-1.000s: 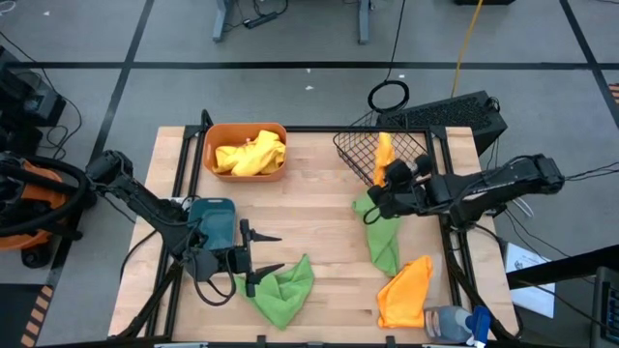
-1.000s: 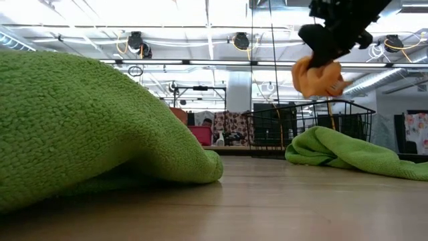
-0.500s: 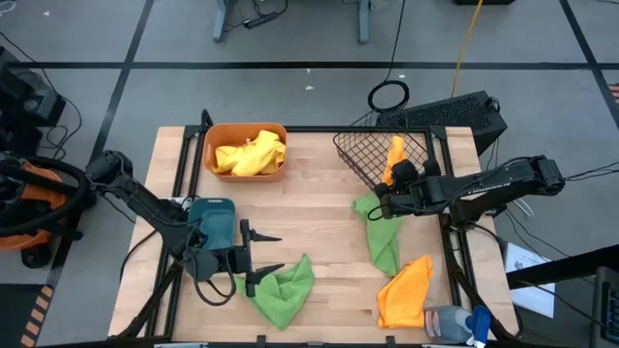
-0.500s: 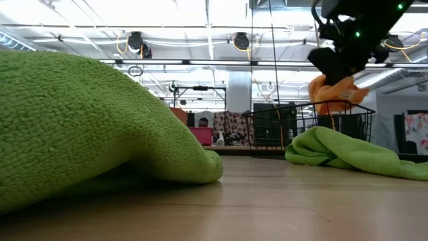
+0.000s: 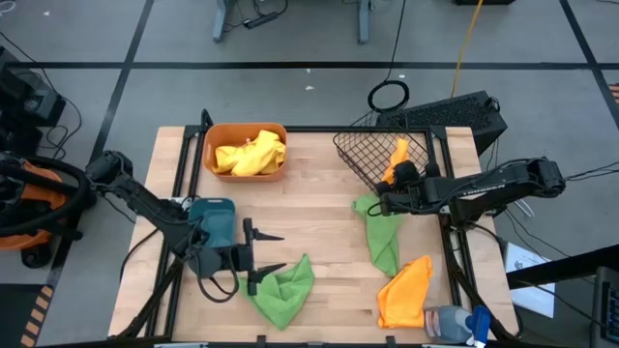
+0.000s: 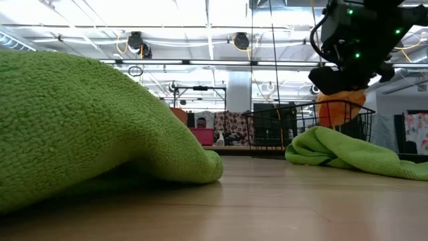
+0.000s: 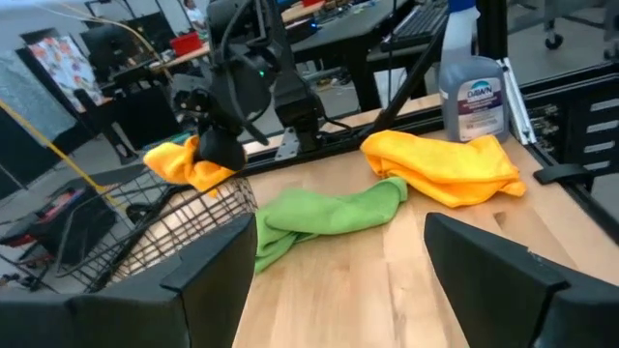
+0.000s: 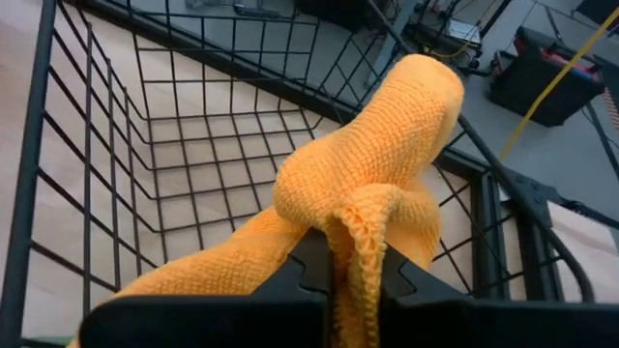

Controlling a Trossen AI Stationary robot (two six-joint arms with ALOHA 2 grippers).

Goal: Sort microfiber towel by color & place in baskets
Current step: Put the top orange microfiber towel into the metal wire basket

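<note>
My right jaws are clamped tight on an orange towel, holding it over the dark wire-mesh basket at the far right of the surface; in my right wrist view the cloth bunches up between my fingers with the basket's wire grid below and around it. From the low view the towel hangs under my right jaws at about the height of the basket's rim. My left jaws stand wide, holding nothing, well above the near left part of the surface, with a green towel lying crumpled below them and the teal-blue tub just behind them. The orange tub sits at the far left edge with a yellow towel inside it. A 2nd green towel lies stretched out on the surface near the basket, and a 2nd orange towel lies at the near right, touching a spray bottle with a blue cap that stands upright at the corner.
</note>
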